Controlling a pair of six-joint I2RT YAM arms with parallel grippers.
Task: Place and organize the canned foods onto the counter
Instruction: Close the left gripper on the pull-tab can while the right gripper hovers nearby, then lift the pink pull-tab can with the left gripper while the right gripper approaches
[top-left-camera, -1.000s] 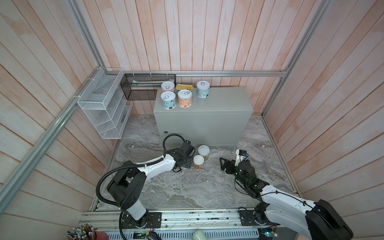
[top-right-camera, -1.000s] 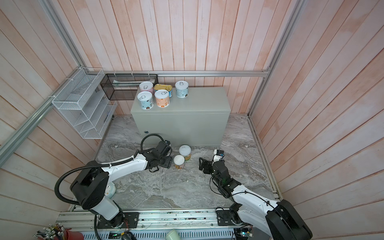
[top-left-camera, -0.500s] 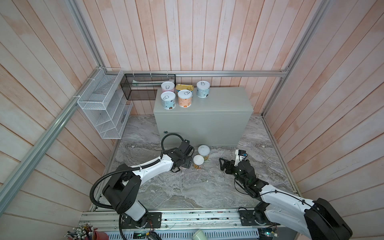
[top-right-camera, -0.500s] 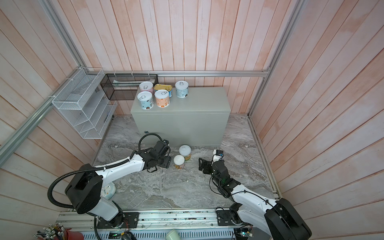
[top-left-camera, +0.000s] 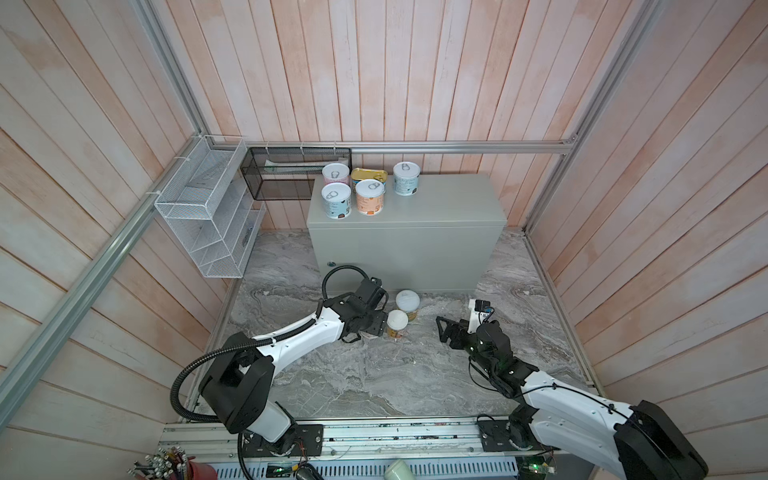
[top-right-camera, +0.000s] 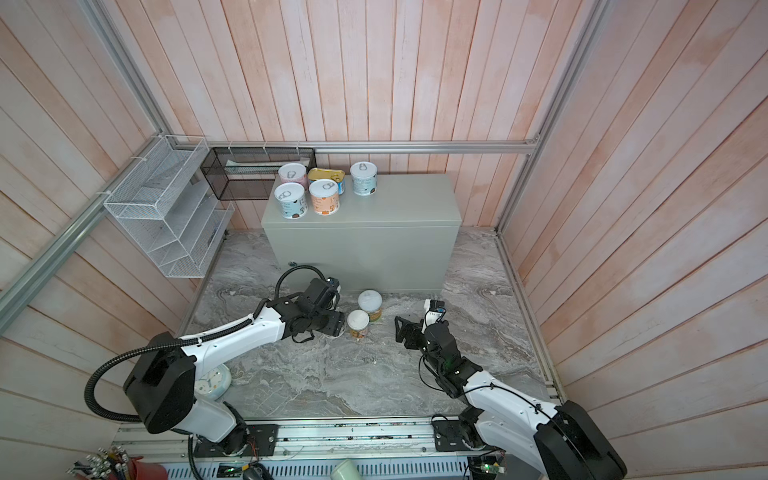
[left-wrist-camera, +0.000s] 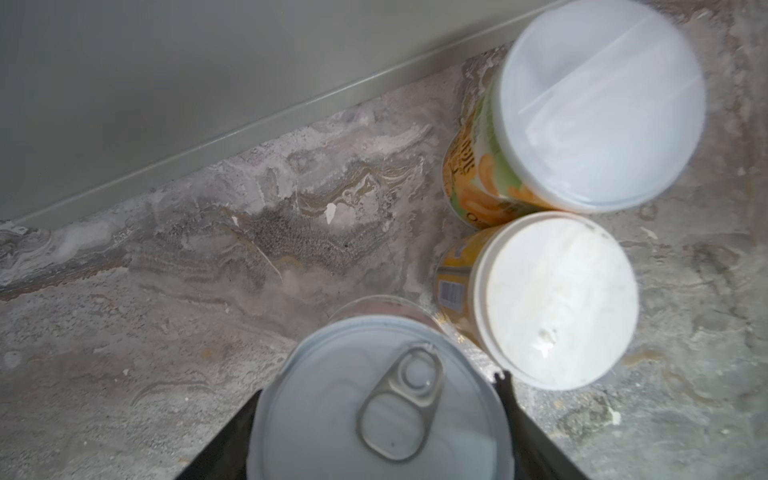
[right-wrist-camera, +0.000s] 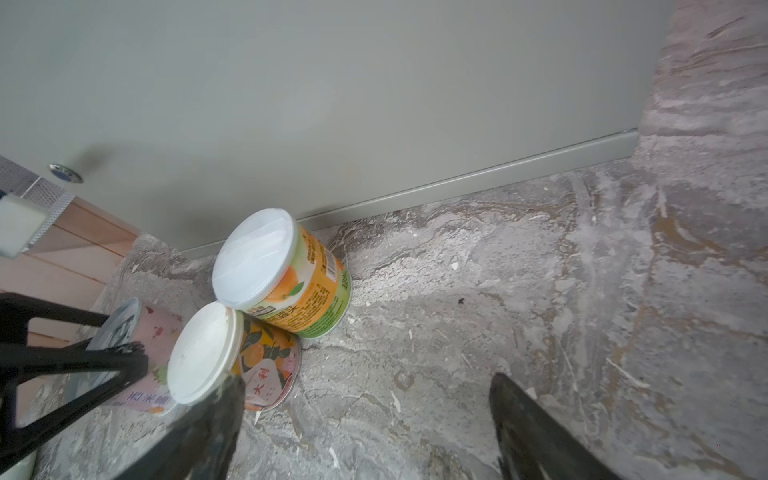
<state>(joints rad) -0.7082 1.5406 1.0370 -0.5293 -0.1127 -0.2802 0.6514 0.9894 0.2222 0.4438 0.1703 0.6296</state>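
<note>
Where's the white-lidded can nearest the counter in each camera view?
In a top view: larger can, mid-frame, at the counter's foot.
In a top view: larger can, likewise.
Left wrist: larger can, beside the smaller can.
Right wrist: larger can, by the counter's base.
Landmark: counter's grey front.

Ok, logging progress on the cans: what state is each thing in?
Left tool: shut on pink pull-tab can.
Right tool: open, empty.
Large orange can: upright on marble floor, lidded.
Small orange can: upright on floor, lidded.
Counter: closed.
Back pink can: upright on counter, sealed.
Blue can: upright, sealed.
Peach can: upright, sealed.
Teal can: upright, sealed.
Gold tin: flat, sealed.
</note>
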